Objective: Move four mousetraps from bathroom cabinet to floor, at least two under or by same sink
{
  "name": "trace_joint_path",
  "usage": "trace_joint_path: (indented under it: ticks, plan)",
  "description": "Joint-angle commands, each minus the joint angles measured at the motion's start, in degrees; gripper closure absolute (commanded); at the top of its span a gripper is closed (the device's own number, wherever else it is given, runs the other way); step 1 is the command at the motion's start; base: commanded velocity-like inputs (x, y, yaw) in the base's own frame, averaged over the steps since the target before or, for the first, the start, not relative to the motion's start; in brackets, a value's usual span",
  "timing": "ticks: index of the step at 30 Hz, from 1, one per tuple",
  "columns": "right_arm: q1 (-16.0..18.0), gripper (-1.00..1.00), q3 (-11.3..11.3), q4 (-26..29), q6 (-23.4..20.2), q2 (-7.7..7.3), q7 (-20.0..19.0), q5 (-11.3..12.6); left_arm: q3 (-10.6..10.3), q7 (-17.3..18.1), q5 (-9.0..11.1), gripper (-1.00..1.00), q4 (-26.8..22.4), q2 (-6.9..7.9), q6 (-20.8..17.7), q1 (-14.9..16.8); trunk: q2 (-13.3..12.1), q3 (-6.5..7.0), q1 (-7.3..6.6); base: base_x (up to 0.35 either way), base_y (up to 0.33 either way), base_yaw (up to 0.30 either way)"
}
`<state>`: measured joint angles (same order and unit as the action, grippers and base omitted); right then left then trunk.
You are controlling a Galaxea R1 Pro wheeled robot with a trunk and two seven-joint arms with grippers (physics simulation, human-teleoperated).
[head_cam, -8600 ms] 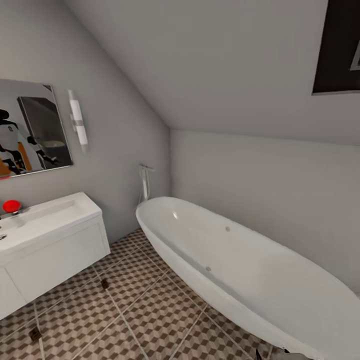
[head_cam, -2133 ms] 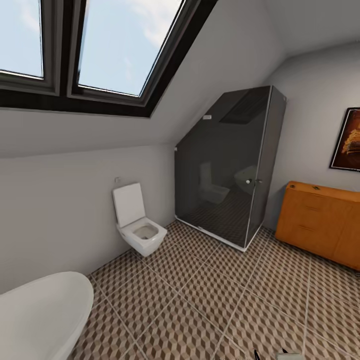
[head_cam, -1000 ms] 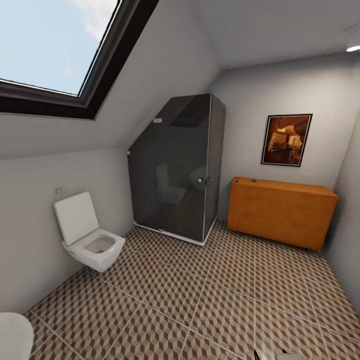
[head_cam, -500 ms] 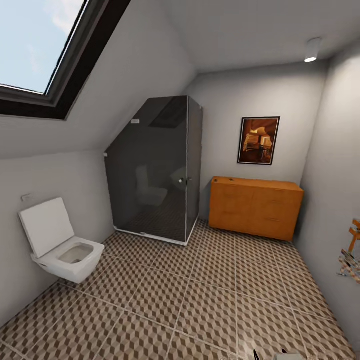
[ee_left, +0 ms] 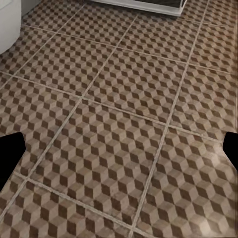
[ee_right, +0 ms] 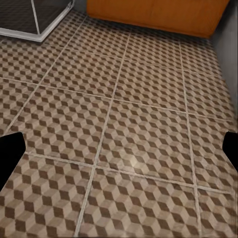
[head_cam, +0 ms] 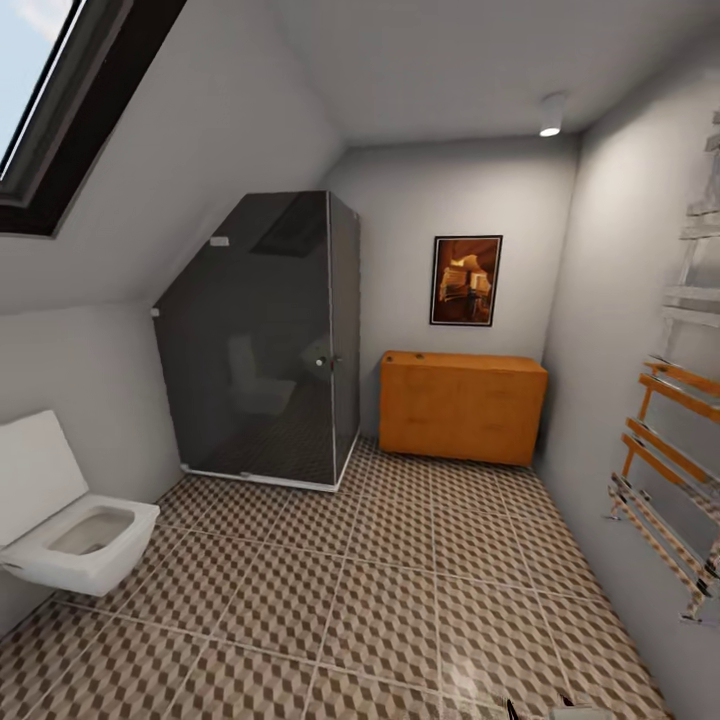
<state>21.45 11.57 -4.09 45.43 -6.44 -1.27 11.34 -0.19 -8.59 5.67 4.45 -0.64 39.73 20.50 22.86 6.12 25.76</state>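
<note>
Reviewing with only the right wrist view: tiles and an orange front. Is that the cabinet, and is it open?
Observer: Yes. In the head view the cabinet stands against the far wall, fronts shut.
Operator: What's left of it?
Observer: A dark glass shower, then a white toilet.
Operator: Is the left tool holding anything?
Observer: No. The left wrist view shows its fingertips wide apart over the bathroom floor, nothing between them.
</note>
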Motion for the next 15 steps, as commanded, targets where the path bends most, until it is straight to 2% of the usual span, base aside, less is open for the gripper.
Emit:
trace_joint_path:
  ticks: [1,10,15]
  plan:
    - [0.1,-1.00,0.5,-0.2,0.3,0.03,-0.1,0.5,-0.1,0.1,0.4,-1.00,0.2,-0.02,0.4,0.1,0.1,-0.05,0.03,0.000,0.000,-0.299]
    - [0.1,-1.00,0.5,-0.2,0.3,0.03,-0.1,0.5,-0.1,0.1,0.5,-1.00,0.2,0.01,0.4,0.1,0.1,-0.38,0.03,0.000,0.000,-0.294]
    - [0.1,-1.00,0.5,-0.2,0.3,0.03,-0.2,0.5,-0.1,0.1,0.5,-1.00,0.2,-0.02,0.4,0.1,0.1,-0.68,0.03,0.000,0.000,-0.232]
